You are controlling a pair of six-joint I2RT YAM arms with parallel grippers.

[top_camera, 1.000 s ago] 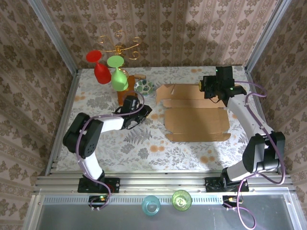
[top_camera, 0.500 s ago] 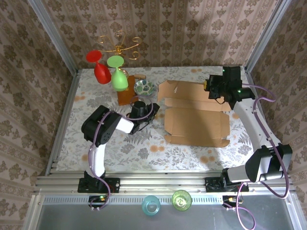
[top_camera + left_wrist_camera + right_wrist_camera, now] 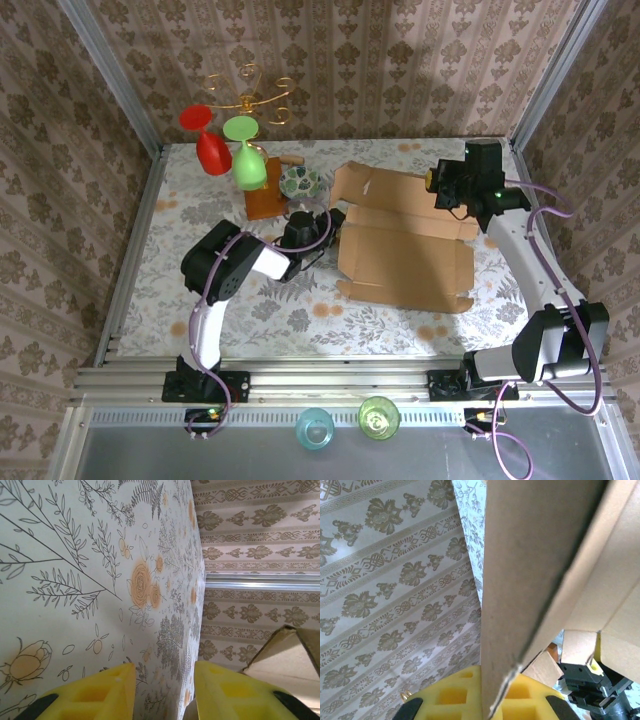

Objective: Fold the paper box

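The right pincer (image 3: 494, 682) is clenched on an edge of the box (image 3: 405, 255), with the cardboard running up between its yellow fingers (image 3: 450, 697). From that grip the box spreads over the worktop (image 3: 290, 310) toward the left pincer (image 3: 165, 672). The left pincer is released, jaws apart and empty, with a box corner just beside one finger.

Brown damask-striped wallpaper walls (image 3: 400, 60) enclose a floral-patterned table (image 3: 185, 200) framed by aluminium rails (image 3: 330, 378)
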